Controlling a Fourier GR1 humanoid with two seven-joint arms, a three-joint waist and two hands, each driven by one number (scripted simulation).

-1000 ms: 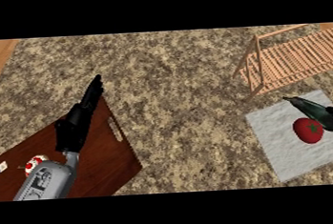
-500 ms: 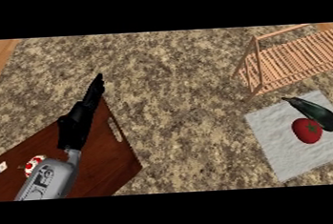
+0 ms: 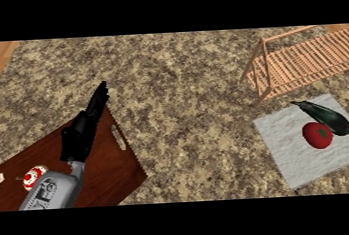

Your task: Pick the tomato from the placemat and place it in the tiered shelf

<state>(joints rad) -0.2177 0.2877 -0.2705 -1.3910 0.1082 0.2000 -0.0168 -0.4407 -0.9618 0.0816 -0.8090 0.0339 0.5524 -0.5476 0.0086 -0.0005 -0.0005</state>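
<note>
Tomato (image 3: 318,135) on mat (image 3: 297,153) at right, touching eggplant (image 3: 325,115); shelf (image 3: 307,60) beyond. Left hand (image 3: 86,126) straight-fingered, holding nothing, over tray (image 3: 117,167).

tomato (image 3: 317,135) on placemat (image 3: 294,153), tiered shelf (image 3: 307,60) behind, tray (image 3: 99,178) far left

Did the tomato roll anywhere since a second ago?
No. The tomato sits at the same spot on the grey placemat, still beside the dark eggplant.
</note>
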